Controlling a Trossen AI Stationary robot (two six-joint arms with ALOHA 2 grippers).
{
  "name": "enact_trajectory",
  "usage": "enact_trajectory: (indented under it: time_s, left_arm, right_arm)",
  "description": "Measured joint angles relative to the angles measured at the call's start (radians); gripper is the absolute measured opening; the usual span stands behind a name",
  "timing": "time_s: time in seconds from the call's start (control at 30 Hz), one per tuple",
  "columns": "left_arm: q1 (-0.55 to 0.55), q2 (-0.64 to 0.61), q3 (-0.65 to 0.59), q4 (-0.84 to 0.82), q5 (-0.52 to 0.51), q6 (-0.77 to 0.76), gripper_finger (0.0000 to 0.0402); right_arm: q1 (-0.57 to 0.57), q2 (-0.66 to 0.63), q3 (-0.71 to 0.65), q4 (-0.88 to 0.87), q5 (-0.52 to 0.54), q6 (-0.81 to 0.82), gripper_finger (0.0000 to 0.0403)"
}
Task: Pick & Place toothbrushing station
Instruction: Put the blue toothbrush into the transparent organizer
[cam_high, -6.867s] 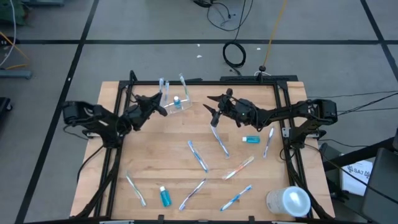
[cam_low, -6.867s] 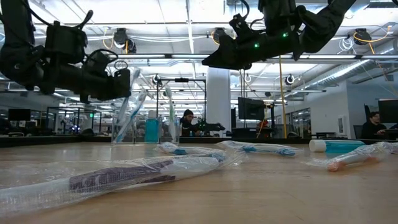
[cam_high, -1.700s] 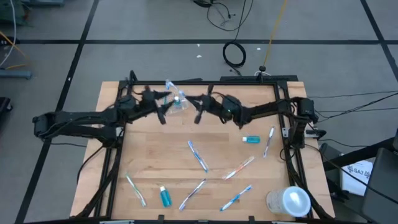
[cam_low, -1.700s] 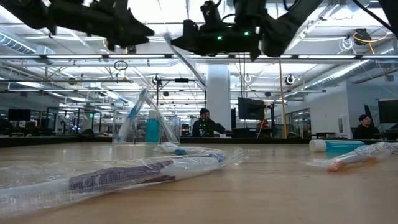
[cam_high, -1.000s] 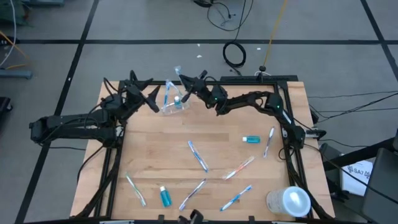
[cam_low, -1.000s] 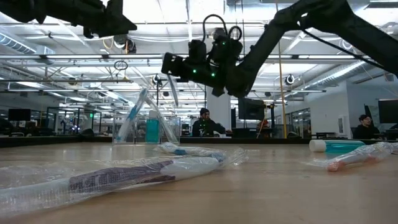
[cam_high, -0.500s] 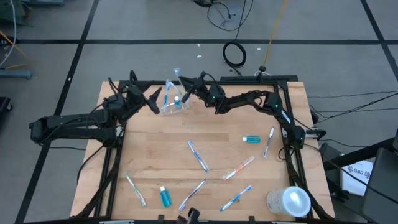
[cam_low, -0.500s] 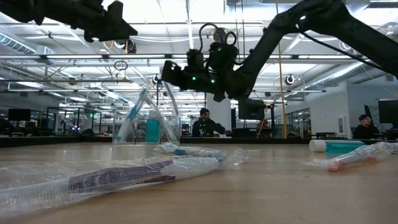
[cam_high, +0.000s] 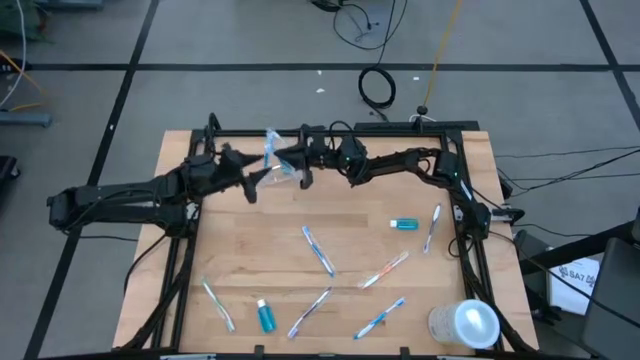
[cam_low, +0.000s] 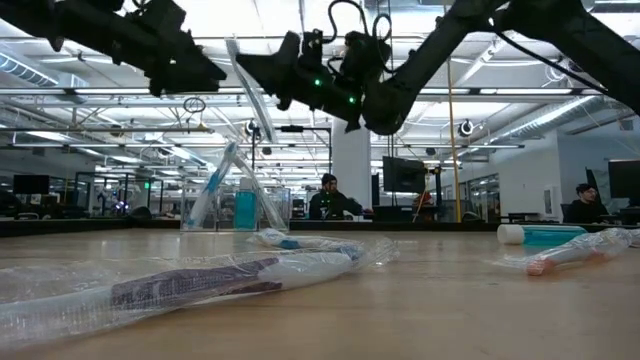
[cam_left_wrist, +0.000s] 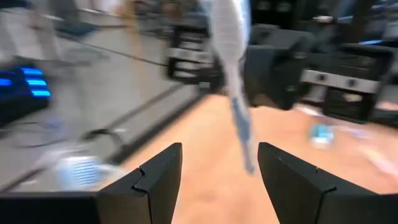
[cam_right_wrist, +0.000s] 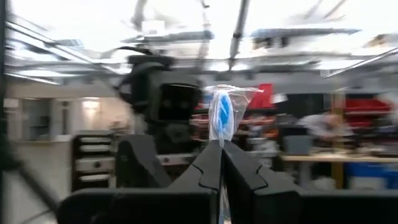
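Your right tool (cam_right_wrist: 219, 163) pinches a wrapped toothbrush (cam_right_wrist: 221, 118) in the air above the cup (cam_low: 233, 200) at the desk's (cam_high: 300, 270) far edge. The left tool (cam_left_wrist: 217, 165) faces it, spread. Next, probably pass the brush to the left tool.

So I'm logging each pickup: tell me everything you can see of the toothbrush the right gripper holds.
The held toothbrush is thin, blue and white, sealed in a clear crinkled plastic sleeve. The right gripper has its fingers shut on it, and its wrapped end sticks out past their tips. It hangs tilted, well above the table, over the clear cup at the far edge. The left gripper faces it, open and not touching.
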Motion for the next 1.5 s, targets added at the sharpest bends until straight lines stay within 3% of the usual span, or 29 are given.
enact_trajectory:
  time_s: [0.13,0.4,0.73,0.83,1.23,1.33,1.5]
  left_arm:
    - [0.000,0.042,0.000,0.066,0.091,-0.072,0.0218]
    - [0.000,0.187,0.000,0.185,0.101,-0.088,0.0218]
    - [0.000,0.159,0.000,0.185,0.097,-0.094,0.0216]
    - [0.000,0.141,0.000,0.151,0.097,-0.093,0.0192]
    - [0.000,0.134,0.000,0.120,0.097,-0.072,0.0024]
    - [-0.002,0.133,0.000,0.106,0.099,-0.077,0.0012]
    - [-0.007,0.133,0.000,0.064,0.094,-0.122,0.0026]
  right_arm:
    - [0.028,-0.002,0.000,-0.019,-0.018,0.000,0.0000]
    - [0.067,-0.002,-0.001,-0.036,-0.019,-0.041,0.0000]
    - [0.038,-0.003,-0.001,-0.067,-0.017,-0.018,0.0000]
    - [0.031,-0.003,-0.001,-0.080,-0.016,-0.018,0.0000]
    - [0.028,-0.003,0.000,-0.171,-0.016,-0.030,0.0000]
    - [0.029,-0.003,0.000,-0.177,-0.016,-0.036,0.0004]
    - [0.029,-0.003,-0.001,-0.192,-0.016,0.006,0.0028]
